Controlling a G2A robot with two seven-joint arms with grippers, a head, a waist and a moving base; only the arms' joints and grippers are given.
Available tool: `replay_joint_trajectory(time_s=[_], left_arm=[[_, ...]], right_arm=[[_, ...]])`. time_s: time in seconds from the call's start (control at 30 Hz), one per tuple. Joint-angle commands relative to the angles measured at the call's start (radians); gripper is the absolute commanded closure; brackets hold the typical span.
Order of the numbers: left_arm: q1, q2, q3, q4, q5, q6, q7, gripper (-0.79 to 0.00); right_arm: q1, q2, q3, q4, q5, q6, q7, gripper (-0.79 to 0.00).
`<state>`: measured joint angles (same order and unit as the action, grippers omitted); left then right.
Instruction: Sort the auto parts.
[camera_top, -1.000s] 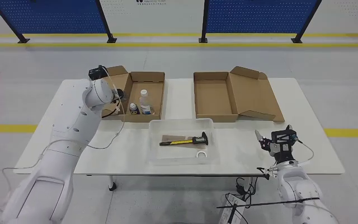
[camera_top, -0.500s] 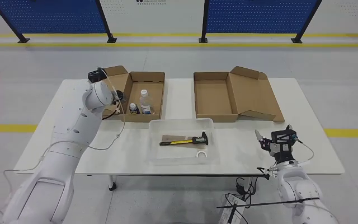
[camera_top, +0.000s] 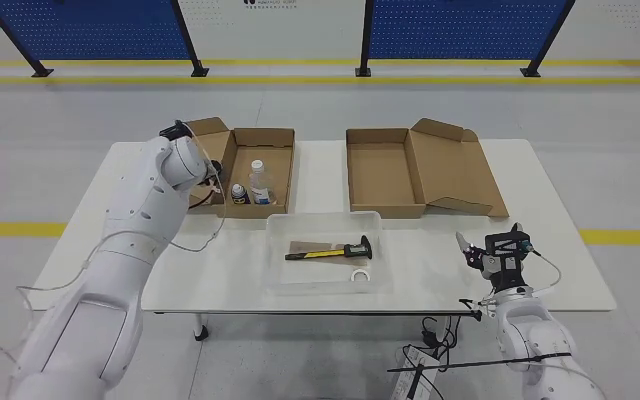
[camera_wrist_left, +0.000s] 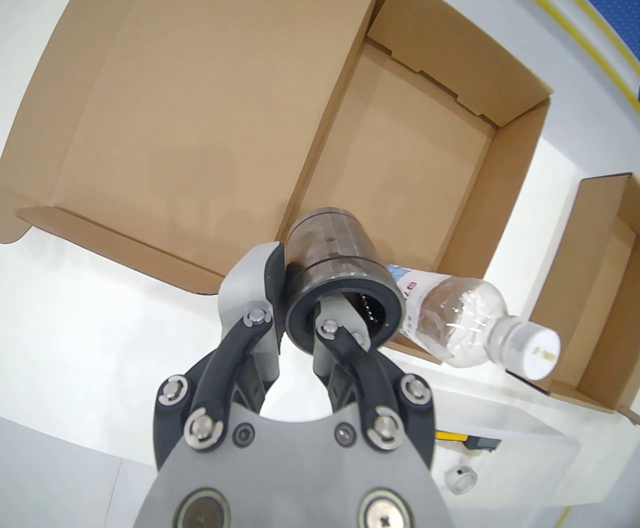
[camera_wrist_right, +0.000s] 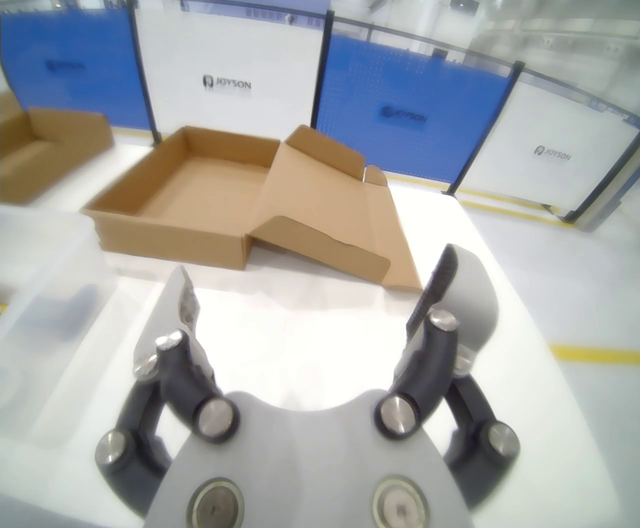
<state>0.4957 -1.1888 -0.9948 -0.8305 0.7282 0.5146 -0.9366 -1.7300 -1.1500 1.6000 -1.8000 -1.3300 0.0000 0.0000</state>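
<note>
My left gripper (camera_wrist_left: 300, 305) is shut on a dark cylindrical bearing (camera_wrist_left: 335, 270), one finger outside its wall and one inside its bore. It holds the bearing over the near end of the left cardboard box (camera_wrist_left: 400, 150), beside a clear water bottle (camera_wrist_left: 465, 325). From above, a small can and the bottle (camera_top: 258, 182) sit at the front of that box (camera_top: 270, 150). A clear bin (camera_top: 322, 216) holds a yellow-and-black caliper (camera_top: 330, 250) and a white ring (camera_top: 358, 277). My right gripper (camera_top: 490, 250) rests open and empty near the table's right front edge.
An open cardboard box (camera_top: 385, 175) with its lid folded out stands at the back right, also ahead of the right gripper (camera_wrist_right: 317, 295) as box (camera_wrist_right: 200, 200). The left box's flap (camera_wrist_left: 175, 125) lies flat on the white table. Blue fence panels stand behind.
The left arm's upper part has shifted slightly to the right; the bearing has moved with it. The right arm has not moved.
</note>
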Motion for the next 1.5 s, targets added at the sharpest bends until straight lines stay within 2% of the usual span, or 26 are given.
replay_joint_trajectory(time_s=[0.0,0.37,0.73,1.1,1.43,1.47], left_arm=[[-0.019,-0.014,0.015,0.038,-0.014,-0.003,0.018,0.000],[-0.112,-0.074,0.066,0.242,-0.067,-0.043,0.084,0.000],[-0.173,-0.130,0.104,0.386,-0.101,-0.086,0.094,0.000],[-0.201,-0.169,0.128,0.477,-0.103,-0.122,0.106,0.000],[-0.217,-0.193,0.142,0.526,-0.089,-0.140,0.105,0.000],[-0.218,-0.195,0.143,0.530,-0.088,-0.141,0.105,-0.018]], right_arm=[[0.000,0.000,0.000,0.000,0.000,0.000,0.000,-0.785],[0.000,0.000,0.000,0.000,0.000,0.000,0.000,-0.785],[0.000,0.000,0.000,0.000,0.000,0.000,0.000,-0.785],[0.000,0.000,0.000,0.000,0.000,0.000,0.000,-0.785],[0.000,0.000,0.000,0.000,0.000,0.000,0.000,-0.785],[0.000,0.000,0.000,0.000,0.000,0.000,0.000,-0.785]])
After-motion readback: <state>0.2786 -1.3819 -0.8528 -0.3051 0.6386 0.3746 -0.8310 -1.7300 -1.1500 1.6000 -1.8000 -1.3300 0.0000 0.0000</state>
